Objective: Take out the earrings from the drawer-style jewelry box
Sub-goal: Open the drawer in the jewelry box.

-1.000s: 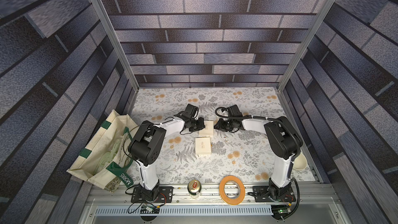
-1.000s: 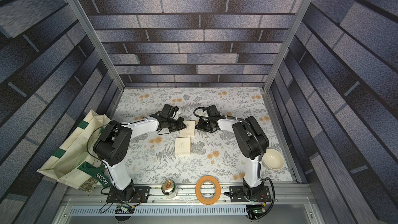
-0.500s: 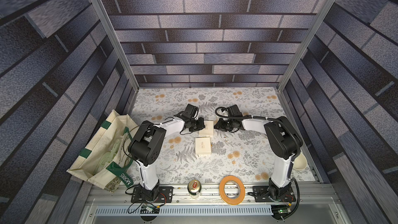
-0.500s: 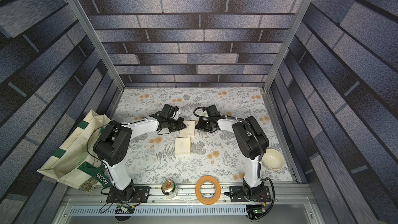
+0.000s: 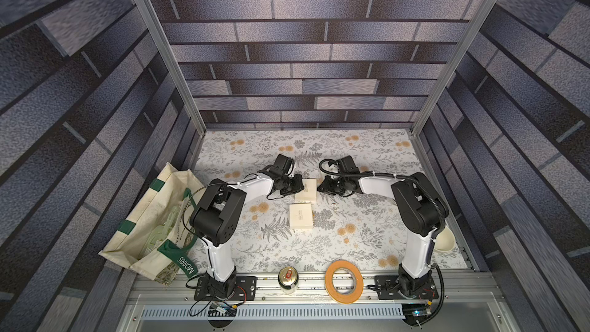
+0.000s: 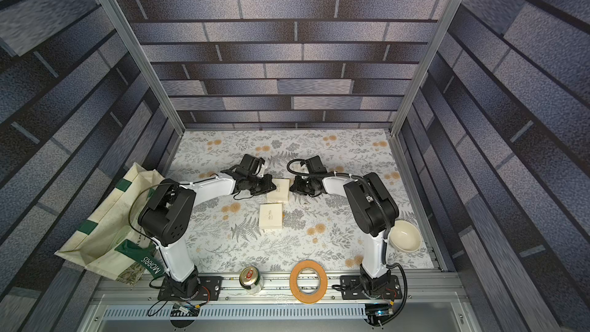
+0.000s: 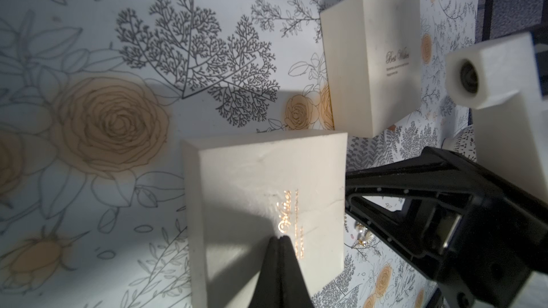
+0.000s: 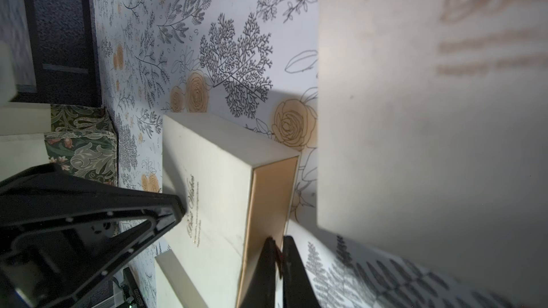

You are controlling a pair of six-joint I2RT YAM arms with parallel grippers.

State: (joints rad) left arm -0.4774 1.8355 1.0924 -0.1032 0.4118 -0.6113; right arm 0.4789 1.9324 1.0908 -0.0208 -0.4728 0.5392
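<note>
A cream jewelry box [image 5: 306,190] [image 7: 267,188] lies mid-table between both grippers. My left gripper [image 5: 299,184] [image 7: 281,237] is shut, its tips resting on the box's lid by the gold lettering. My right gripper [image 5: 320,186] [image 8: 277,240] is at the box's tan drawer end [image 8: 272,194], shut on a small dark tab there. The earrings [image 7: 363,237], tiny pearl-and-gold glints, lie on the cloth just beside that end, under the right gripper; in a top view the earrings [image 5: 334,203] are faint specks. A second cream box [image 5: 300,215] [image 7: 370,63] lies nearer the front.
A cream tote bag [image 5: 153,228] slumps at the left edge. A drink can [image 5: 288,279] and an orange tape roll [image 5: 344,281] sit on the front rail. A cream bowl [image 6: 405,236] stands at the right, behind my right arm's base.
The right gripper's jaws have closed in at the box's end. Both arms and both boxes keep their places.
</note>
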